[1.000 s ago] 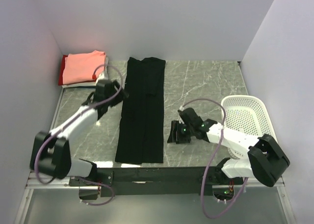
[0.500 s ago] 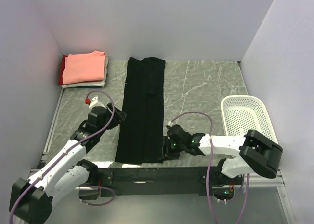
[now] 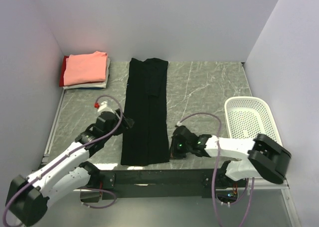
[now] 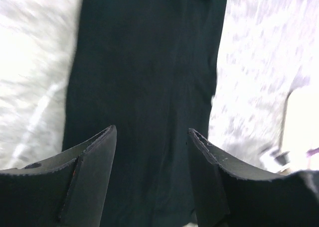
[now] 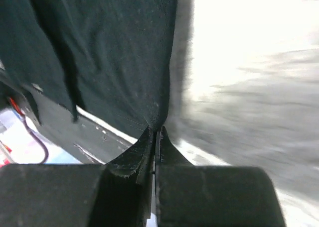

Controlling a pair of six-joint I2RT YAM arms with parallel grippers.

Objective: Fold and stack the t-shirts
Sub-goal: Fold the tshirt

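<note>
Far left corner: stack (image 3: 85,67) of folded shirts, pink on top, white and red edges showing beneath. We judge those done.

Left gripper (image 3: 125,121) sits at the left long edge of the black shirt (image 3: 145,107), toward its near end. In the wrist view its jaws stand apart over the cloth with nothing between them (image 4: 152,137); whether the tips touch the cloth, we cannot tell.

The black shirt lies mid-table (image 3: 199,87) as a long narrow strip running from the far side to the near edge, sides already folded in, mostly flat.

Right gripper (image 3: 172,148) is at the strip's right edge near the near corner. Its wrist view shows the jaws pressed together on a pinch of that edge (image 5: 155,130), cloth puckering into the tips.

Basket (image 3: 246,98) at right, well apart, not involved.

Handling, our judgement: light, limp cloth, several layers thick; it will sag and drape, and layers may slip apart if only the top one is caught. Best hold is at both near corners, pinching all layers, so the hem travels level. The left side wants a matching grip opposite the right.
</note>
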